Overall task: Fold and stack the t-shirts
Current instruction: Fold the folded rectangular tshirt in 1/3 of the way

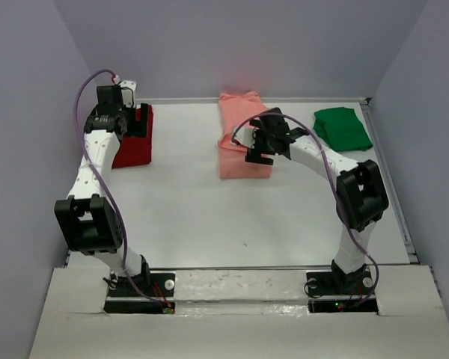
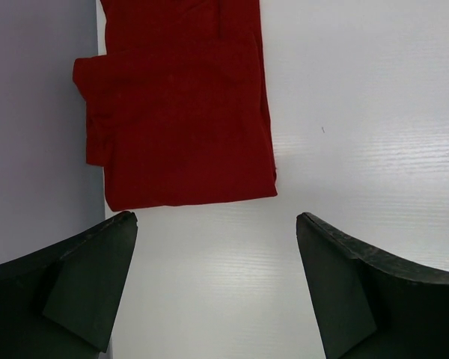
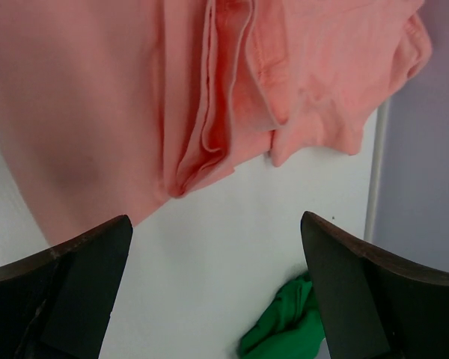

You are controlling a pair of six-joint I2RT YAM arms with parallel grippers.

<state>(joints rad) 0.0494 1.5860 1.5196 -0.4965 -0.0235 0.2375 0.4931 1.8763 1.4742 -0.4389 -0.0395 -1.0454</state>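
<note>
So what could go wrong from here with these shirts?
The pink shirt shows several loose layers at its edge; the open right gripper might pinch only some, undoing the fold. The red shirt lies against the side wall, so the open left gripper could knock the wall reaching for it.

Left arm (image 1: 90, 168) is stretched toward the far-left corner, elbow low near its base and wrist high at the far end. The left gripper (image 2: 215, 221) faces down, jaws spread wide with nothing between them. Right arm (image 1: 314, 157) folds at the elbow and reaches inward toward centre; the right gripper (image 3: 217, 221) also faces down, jaws wide apart, holding nothing.
</note>
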